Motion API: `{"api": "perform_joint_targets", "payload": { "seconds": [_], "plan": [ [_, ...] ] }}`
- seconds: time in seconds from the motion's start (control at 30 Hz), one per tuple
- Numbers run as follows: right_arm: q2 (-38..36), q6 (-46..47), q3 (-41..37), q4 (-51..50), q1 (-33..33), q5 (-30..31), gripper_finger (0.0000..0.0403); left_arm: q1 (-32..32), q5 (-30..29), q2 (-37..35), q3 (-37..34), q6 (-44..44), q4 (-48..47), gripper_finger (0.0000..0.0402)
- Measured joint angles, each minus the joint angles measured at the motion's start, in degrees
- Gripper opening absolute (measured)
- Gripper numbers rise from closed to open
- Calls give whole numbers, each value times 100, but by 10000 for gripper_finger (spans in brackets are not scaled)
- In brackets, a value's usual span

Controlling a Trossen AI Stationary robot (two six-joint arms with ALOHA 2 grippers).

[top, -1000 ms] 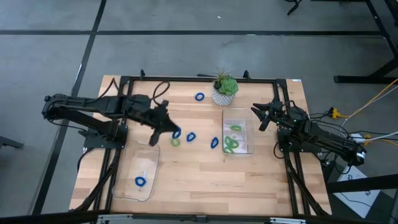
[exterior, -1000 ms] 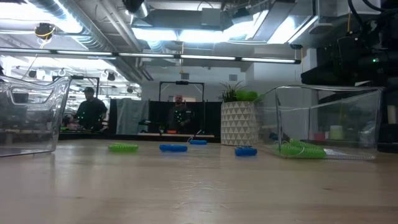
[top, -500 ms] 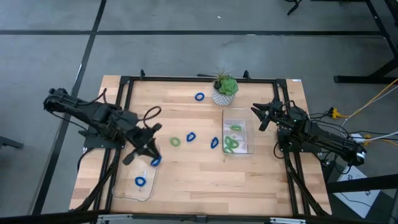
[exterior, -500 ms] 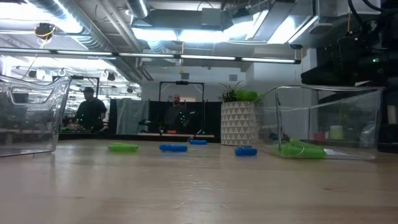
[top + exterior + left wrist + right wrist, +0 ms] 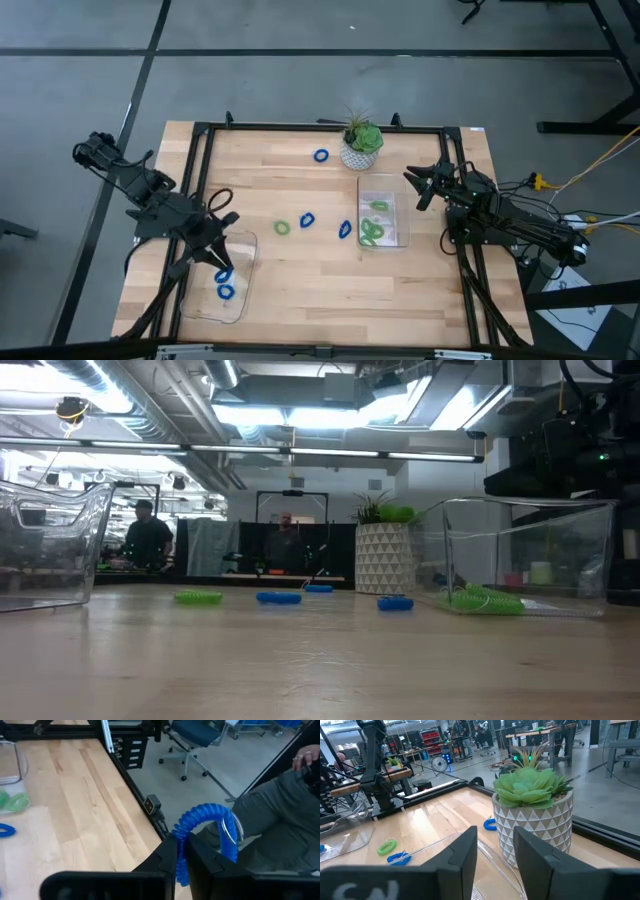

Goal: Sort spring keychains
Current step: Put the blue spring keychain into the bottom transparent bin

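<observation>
Two dark fingers (image 5: 167, 862) of the left gripper (image 5: 219, 262) are squeezed tight on a blue spring keychain (image 5: 207, 827). The gripper hangs over the left clear tray (image 5: 240, 300), and one more blue keychain (image 5: 226, 292) lies in that tray.

Out on the wooden table (image 5: 300, 290) lie a light green keychain (image 5: 282, 227), a blue one next to it (image 5: 307, 220), another blue one (image 5: 344, 230) just beside the right clear tray (image 5: 402, 225), and one blue one (image 5: 320, 156) near the potted plant (image 5: 361, 144). Green keychains (image 5: 374, 232) sit inside the right tray.

The right gripper (image 5: 422, 187) waits at the right side of the table, past the right tray. Its fingers (image 5: 457, 857) stand a little apart and hold nothing.

The table is light wood with a black metal frame (image 5: 300, 127) around it. The floor around it is grey. The room behind has bright lights on the ceiling, desks and a blue office chair (image 5: 200, 732). Two people (image 5: 147, 538) stand far back. A person in grey clothes (image 5: 285, 815) is close by the table. I cannot read any writing.
</observation>
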Motion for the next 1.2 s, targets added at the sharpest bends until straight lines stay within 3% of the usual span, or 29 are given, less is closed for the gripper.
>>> {"api": "perform_joint_targets", "payload": {
  "seconds": [0.17,0.53,1.2],
  "plan": [
    [0,0,0,-2,0,0,126,-310,-297,0,0,-196,-107,20],
    [1,0,0,0,1,0,126,-707,-290,2,0,-550,-1155,20],
    [0,0,0,0,1,0,126,-742,-355,76,-332,-415,-2428,20]
  ]
}}
